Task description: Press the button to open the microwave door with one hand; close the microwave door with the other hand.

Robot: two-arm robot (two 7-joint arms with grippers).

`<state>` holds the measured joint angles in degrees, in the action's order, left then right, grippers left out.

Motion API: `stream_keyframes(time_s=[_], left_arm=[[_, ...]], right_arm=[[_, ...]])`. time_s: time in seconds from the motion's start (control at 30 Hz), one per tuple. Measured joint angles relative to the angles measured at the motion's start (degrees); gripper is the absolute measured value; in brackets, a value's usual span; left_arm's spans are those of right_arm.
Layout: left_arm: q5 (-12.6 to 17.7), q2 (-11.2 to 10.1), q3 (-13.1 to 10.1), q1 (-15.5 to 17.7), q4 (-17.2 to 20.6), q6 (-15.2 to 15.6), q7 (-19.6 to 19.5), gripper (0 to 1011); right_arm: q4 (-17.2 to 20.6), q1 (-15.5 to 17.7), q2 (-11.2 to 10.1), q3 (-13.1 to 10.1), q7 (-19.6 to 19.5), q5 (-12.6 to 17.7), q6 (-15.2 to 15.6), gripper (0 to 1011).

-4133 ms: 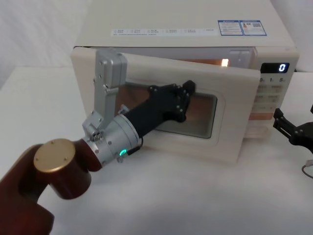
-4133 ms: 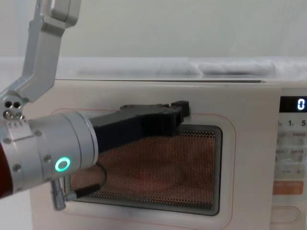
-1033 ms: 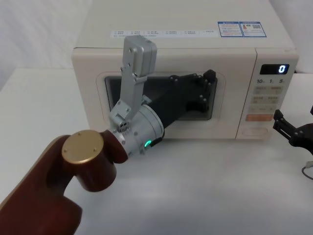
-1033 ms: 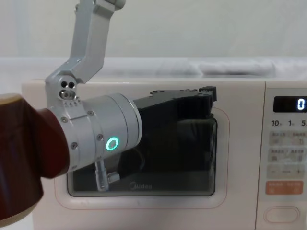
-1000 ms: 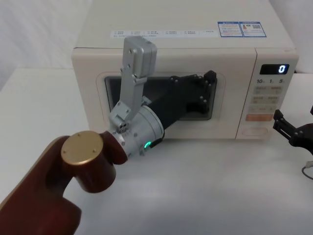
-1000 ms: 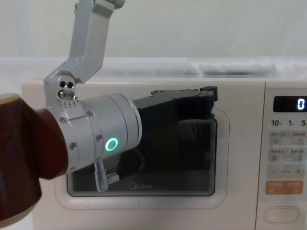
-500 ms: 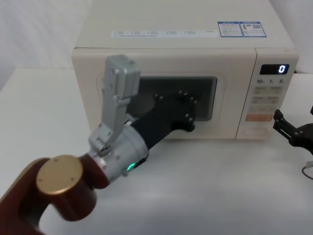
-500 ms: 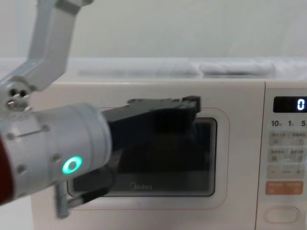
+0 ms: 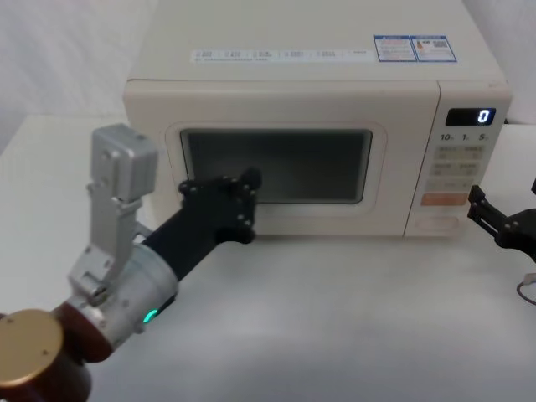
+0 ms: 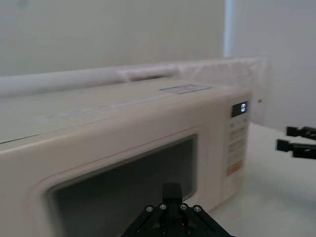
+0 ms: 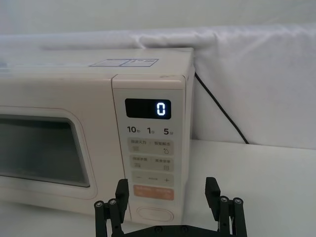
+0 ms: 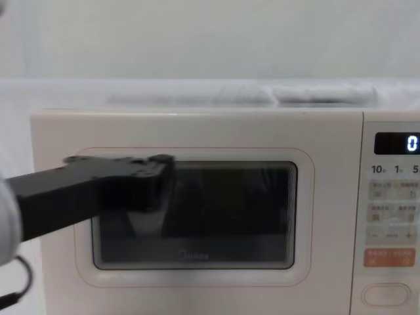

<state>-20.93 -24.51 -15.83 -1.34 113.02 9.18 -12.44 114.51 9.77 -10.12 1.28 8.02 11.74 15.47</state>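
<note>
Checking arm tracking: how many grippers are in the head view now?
2. The left gripper is in front of the microwave door, at the window's lower left corner. The right gripper is right of the microwave, beside the control panel.

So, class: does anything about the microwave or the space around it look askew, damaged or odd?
Nothing stands out. The microwave door sits flush and shut, the display reads 0, the left hand hangs before the door's lower left, and the right hand waits open beside the button.
</note>
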Motion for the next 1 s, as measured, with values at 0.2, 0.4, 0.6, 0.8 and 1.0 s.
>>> stream_keyframes(time_s=[0.2,0.4,0.6,0.8,1.0], left_arm=[[0.86,-0.41,4.77,-4.39,1.57,-1.9,1.93,0],[1.36,1.09,10.34,-8.4,1.46,-5.87,4.9,0],[1.08,3.09,15.42,-11.16,-0.89,-9.6,6.77,0],[0.03,4.24,17.92,-11.93,-4.0,-11.64,5.97,0],[-0.14,5.28,18.47,-11.56,-6.68,-12.56,4.9,0]], right_arm=[[0.0,0.0,0.0,0.0,0.0,0.0,0.0,1002],[0.0,0.0,0.0,0.0,0.0,0.0,0.0,1002],[0.0,0.0,0.0,0.0,0.0,0.0,0.0,1002],[0.0,0.0,0.0,0.0,0.0,0.0,0.0,1002],[0.0,0.0,0.0,0.0,0.0,0.0,0.0,1002]])
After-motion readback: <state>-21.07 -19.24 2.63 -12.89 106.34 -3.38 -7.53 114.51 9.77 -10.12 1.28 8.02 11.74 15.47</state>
